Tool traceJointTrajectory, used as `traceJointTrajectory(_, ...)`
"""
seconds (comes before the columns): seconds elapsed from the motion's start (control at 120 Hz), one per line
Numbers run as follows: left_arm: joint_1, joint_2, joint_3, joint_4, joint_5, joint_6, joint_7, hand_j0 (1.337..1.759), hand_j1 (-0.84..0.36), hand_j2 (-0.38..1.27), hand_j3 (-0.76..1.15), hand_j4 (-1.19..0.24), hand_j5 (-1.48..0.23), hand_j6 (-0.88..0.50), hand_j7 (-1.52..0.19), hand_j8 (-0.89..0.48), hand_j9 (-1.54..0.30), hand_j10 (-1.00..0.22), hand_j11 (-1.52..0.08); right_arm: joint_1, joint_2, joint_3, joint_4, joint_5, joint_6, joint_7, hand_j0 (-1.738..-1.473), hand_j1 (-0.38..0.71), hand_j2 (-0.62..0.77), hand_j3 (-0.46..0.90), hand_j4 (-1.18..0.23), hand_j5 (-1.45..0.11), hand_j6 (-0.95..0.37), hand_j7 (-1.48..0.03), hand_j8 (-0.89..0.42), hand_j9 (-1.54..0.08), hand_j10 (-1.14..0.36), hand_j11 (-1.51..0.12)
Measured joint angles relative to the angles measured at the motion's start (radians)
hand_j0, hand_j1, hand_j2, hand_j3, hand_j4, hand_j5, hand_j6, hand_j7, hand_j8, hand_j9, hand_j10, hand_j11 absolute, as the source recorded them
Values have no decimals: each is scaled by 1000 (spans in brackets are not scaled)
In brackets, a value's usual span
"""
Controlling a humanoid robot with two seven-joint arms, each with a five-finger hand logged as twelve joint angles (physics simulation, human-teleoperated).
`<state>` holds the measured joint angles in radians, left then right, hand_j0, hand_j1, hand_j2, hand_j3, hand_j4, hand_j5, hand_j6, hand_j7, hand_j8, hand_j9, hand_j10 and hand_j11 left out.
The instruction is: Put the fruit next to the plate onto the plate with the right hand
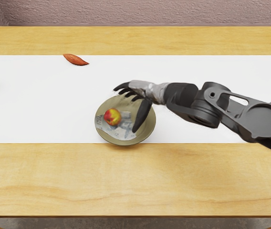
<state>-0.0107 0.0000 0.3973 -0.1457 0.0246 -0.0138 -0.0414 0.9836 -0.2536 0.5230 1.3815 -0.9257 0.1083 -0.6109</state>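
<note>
Sitting on the plate (126,141), the round red-and-yellow fruit (112,116) lies beside the empty, spread right hand (137,92).

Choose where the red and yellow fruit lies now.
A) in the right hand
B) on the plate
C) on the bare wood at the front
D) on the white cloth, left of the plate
B: the red and yellow fruit lies on the plate, while the right hand is open over the plate's far side, apart from the fruit and holding nothing.
</note>
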Motion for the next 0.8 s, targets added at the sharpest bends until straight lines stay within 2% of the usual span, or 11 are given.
traceJointTrajectory(0.183,0,0,0,0,0,0,0,1658,69,47,0,-233,-304,-233,-304,-233,-304,-233,-304,-4,-70,78,5,149,79,0,-1658,-251,-9,0,-89,-115,-87,-115,-79,-116,-108,-116)
traceJointTrajectory(0.417,0,0,0,0,0,0,0,1658,69,47,0,-234,-304,-234,-304,-234,-304,-234,-304,-39,-192,198,-4,482,303,0,-1658,-284,-8,0,-57,-74,-57,-74,-54,-74,-63,-74)
traceJointTrajectory(0.567,0,0,0,0,0,0,0,1658,69,47,0,-234,-304,-234,-304,-234,-304,-233,-304,-69,-288,228,-52,697,450,0,-1658,-294,-8,0,-47,-61,-47,-61,-46,-61,-50,-61)
traceJointTrajectory(0.8,0,0,0,0,0,0,0,1658,69,47,0,-234,-304,-234,-304,-234,-304,-234,-304,-118,-419,237,-144,955,497,0,-1658,-301,-7,0,-41,-53,-41,-53,-40,-53,-42,-53)
